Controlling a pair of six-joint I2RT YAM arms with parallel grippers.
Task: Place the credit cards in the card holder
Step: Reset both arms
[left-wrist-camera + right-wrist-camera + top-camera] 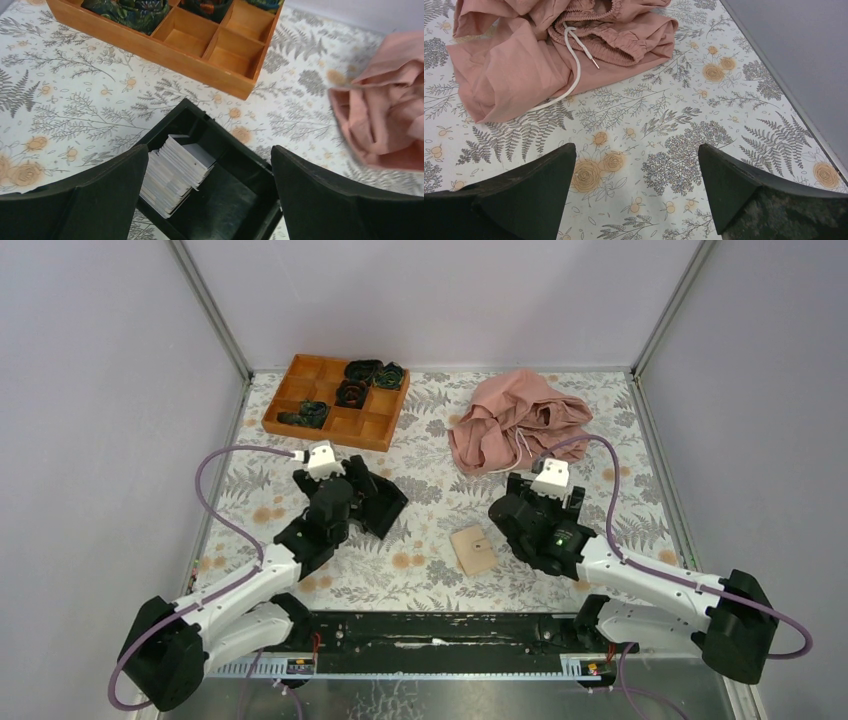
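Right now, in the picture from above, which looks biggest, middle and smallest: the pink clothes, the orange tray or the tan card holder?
1. The pink clothes and the orange tray: they look about the same size, too close to rank.
2. The tan card holder: clearly the smallest.

A robotics lab test cell: plain grey panels [100, 390] in aluminium posts [210, 310] close in the space ahead of and beside the left arm [240, 585] and right arm [640, 578], both bolted to a black rail [440, 630], trailing purple cables [197, 480], with a floral-print table cover [430, 530] spread beneath them.
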